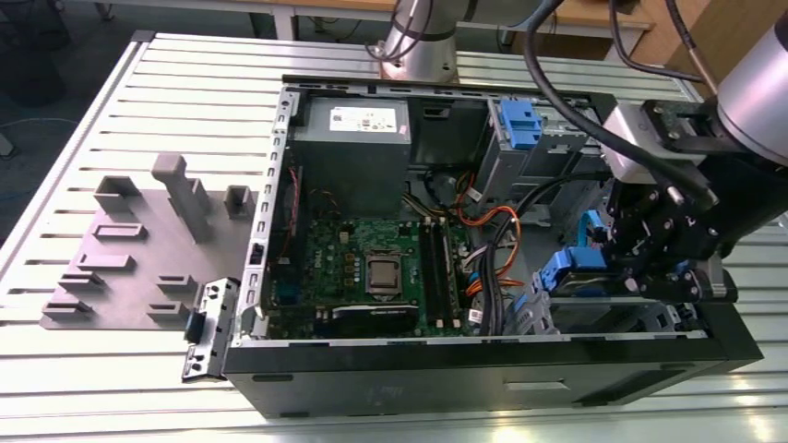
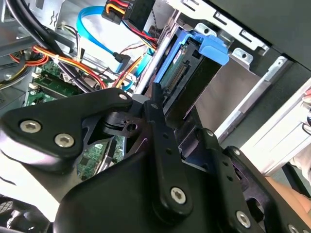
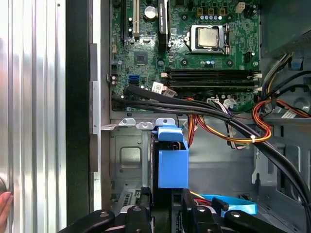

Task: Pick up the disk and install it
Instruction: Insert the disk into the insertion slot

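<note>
We see the tool (image 1: 662,277) at the disk (image 3: 172,167), seated in the computer case (image 1: 493,374). We cannot tell whether the tool grips it.

Slatted metal table (image 1: 111,388) under open computer case (image 1: 493,378), grey fixture (image 1: 129,288).

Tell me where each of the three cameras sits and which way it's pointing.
Exterior view: off the arm, raised, looking down into the open computer case; the arm and claw show at the exterior view's right, over the disk.
First wrist view: on the wrist, looking past the claw along the disk to the motherboard.
Second wrist view: on the wrist, looking over the claw's black links at the disk's connector end.
Shared: both wrist views show the disk's blue carrier and orange cables.
</note>
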{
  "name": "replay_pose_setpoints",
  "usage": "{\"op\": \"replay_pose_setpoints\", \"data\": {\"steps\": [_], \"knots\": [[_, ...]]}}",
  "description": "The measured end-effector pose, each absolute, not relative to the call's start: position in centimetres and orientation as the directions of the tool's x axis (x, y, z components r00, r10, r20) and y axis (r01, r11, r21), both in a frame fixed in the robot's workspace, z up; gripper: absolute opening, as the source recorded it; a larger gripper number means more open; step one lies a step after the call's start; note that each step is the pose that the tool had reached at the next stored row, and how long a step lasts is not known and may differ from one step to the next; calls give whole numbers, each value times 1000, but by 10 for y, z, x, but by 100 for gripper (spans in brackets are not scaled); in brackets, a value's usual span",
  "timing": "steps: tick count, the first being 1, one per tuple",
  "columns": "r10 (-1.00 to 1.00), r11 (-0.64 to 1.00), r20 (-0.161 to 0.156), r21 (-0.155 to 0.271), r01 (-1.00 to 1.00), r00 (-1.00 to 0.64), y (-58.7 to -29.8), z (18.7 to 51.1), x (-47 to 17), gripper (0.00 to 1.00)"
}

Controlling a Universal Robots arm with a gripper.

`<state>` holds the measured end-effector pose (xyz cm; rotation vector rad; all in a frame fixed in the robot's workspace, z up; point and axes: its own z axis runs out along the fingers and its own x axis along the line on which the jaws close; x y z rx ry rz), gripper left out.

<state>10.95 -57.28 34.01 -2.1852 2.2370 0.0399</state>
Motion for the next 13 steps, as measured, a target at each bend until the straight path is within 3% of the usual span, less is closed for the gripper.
{"op": "replay_pose_setpoints", "data": {"steps": [13], "knots": [[-999,23,-28,8,-1000,-24,-573,333,110,36]]}}
